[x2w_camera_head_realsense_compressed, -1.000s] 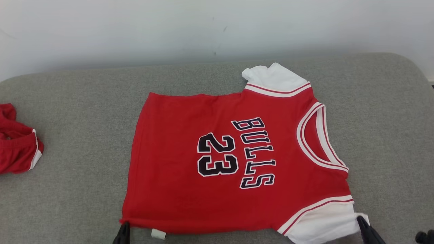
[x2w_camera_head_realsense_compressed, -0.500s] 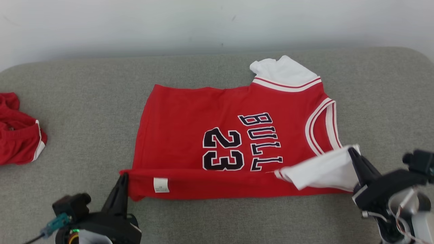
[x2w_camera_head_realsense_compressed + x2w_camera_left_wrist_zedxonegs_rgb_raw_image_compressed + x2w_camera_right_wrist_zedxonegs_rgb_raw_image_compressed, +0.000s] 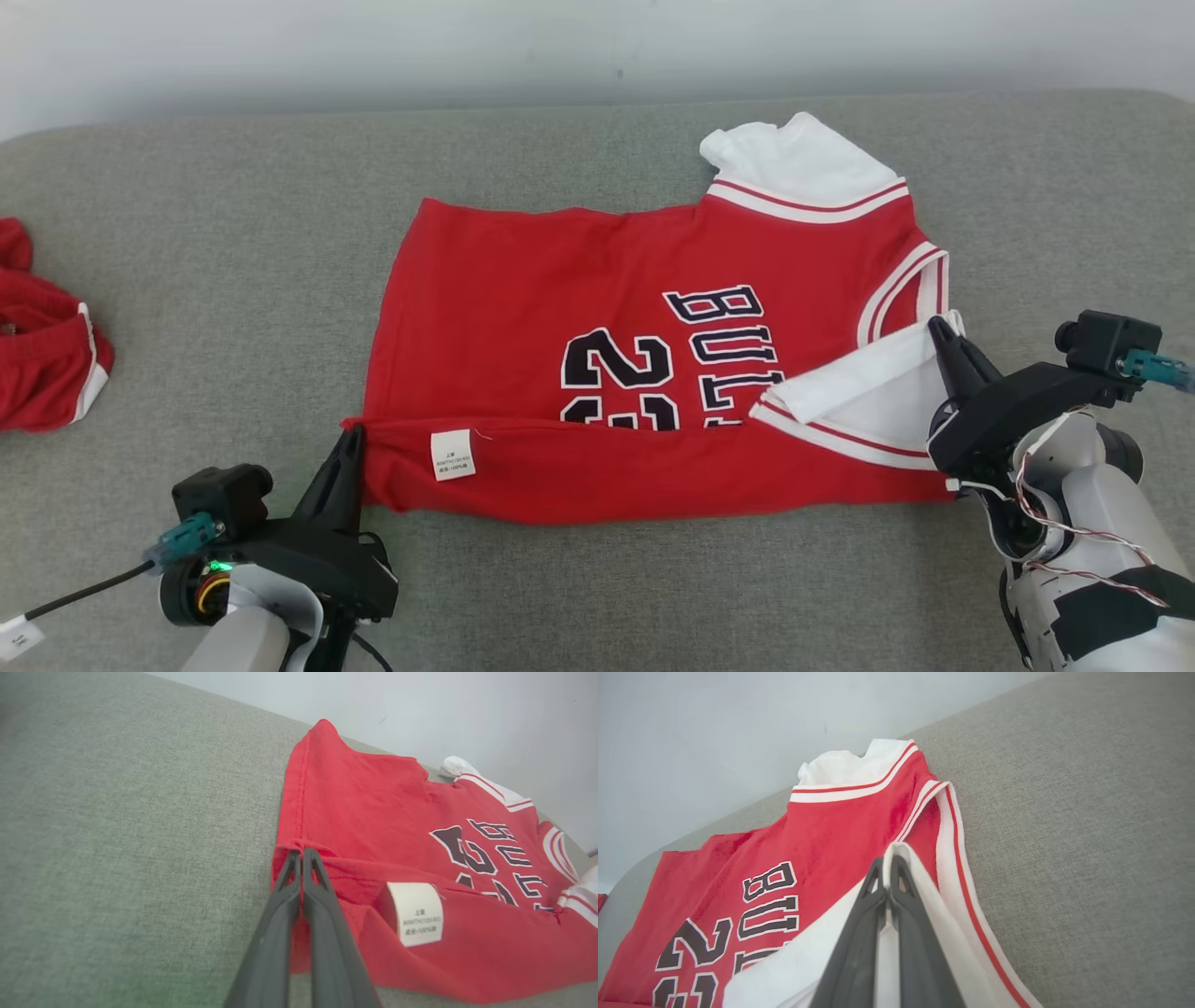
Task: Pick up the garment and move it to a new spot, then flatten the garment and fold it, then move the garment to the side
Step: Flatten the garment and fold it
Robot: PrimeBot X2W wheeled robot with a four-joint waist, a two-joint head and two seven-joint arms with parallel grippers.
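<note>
My left gripper [image 3: 349, 443] low, fingers pointing far, clamped on jersey [image 3: 523, 299] near-left hem corner. My right gripper [image 3: 937, 329] clamped on jersey's white sleeve [image 3: 868, 387], lifted over chest.

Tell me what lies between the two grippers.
The jersey, near edge folded over, spans from left gripper to right gripper in the head view, both shut on it; a white care label sits near the left.
</note>
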